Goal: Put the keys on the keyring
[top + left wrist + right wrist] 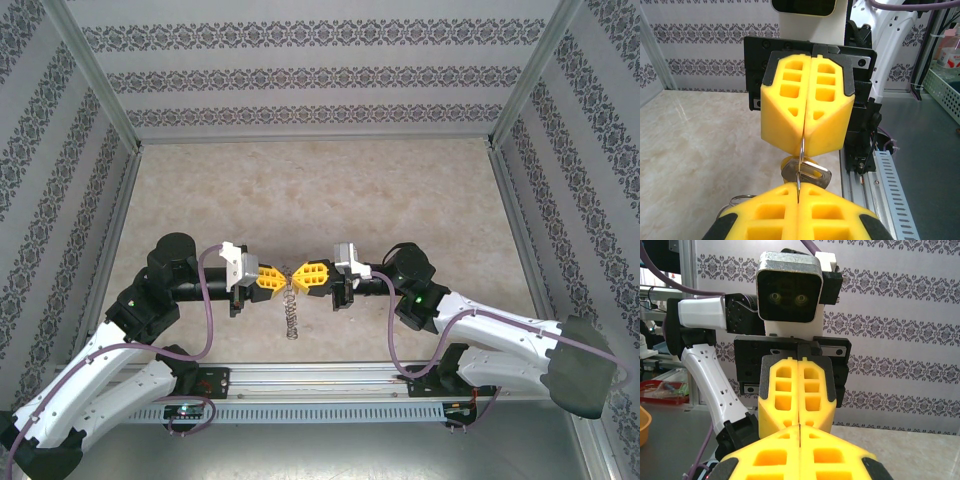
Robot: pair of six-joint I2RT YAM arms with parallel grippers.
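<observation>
Where the arms meet above the near middle of the table [320, 190], the left gripper [283, 277] points in from the left with its yellow fingers pressed together, no gap along the seam. In the left wrist view a thin wire of the keyring [802, 152] runs out of that seam and straight across into the seam of the gripper opposite, so the left gripper is clamped on the keyring. Just left of its tips, more grey wire loops peek out beside the fingers. Between the two sets of tips a flat silvery metal piece [815, 175] sits against the wire. The yellow-orange key [789, 161] shows just behind it, touching it; whether either is threaded on the wire cannot be told. From above, the chain [291, 315] trails from the meeting point toward the near edge; whether it hangs or lies on the table is unclear. The right gripper [298, 275] points in from the right, tip to tip with the left one, its fingers likewise closed tight on the same wire.
</observation>
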